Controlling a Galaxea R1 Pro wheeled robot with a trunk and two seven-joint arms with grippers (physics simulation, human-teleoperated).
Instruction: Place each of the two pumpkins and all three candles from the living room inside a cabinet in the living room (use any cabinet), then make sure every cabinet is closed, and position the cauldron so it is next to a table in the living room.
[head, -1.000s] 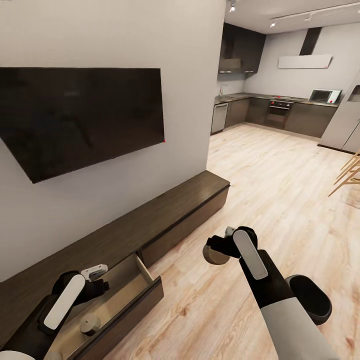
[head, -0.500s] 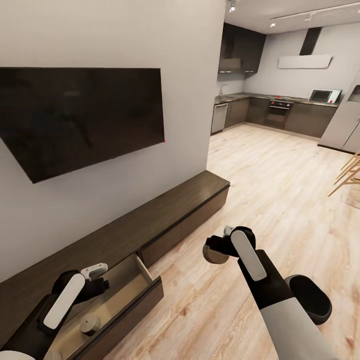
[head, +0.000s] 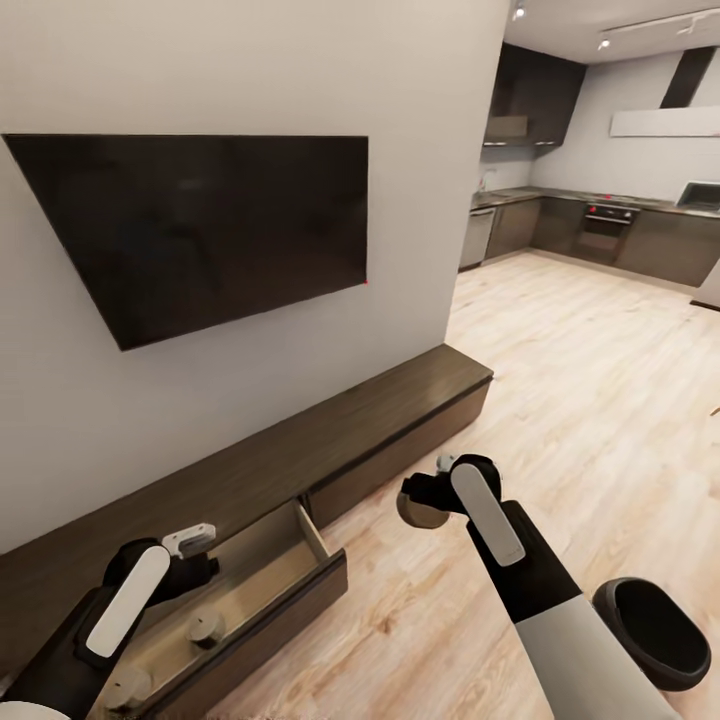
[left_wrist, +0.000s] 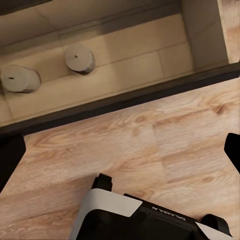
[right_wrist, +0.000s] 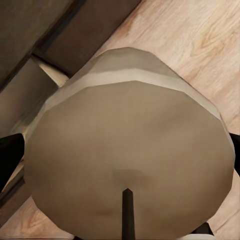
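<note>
Head view: the right gripper (head: 425, 500) is clamped on a squat candle (head: 420, 513), holding it in the air above the wood floor (head: 560, 400), just in front of the long dark cabinet (head: 330, 435) under the wall television (head: 210, 225). One cabinet drawer (head: 255, 590) stands pulled open, showing a pale interior. It lies to the left of the held candle and lower down, near but not touching. Two more candles (head: 205, 627) already sit upright inside that drawer, well apart from the held one. The right wrist view shows the held candle (right_wrist: 127, 165) close up, wick end facing the camera, with a dark fingertip at each side of it. The left gripper (head: 190, 560) hovers over the open drawer, nearer to it than the right; whether its fingers are apart or together I cannot tell. The left wrist view looks down on the two stored candles (left_wrist: 79, 58) in the drawer (left_wrist: 140, 65). A dark round cauldron (head: 652, 632) sits beside the right arm. The coming move likely carries the candle leftward and down into the drawer.
</note>
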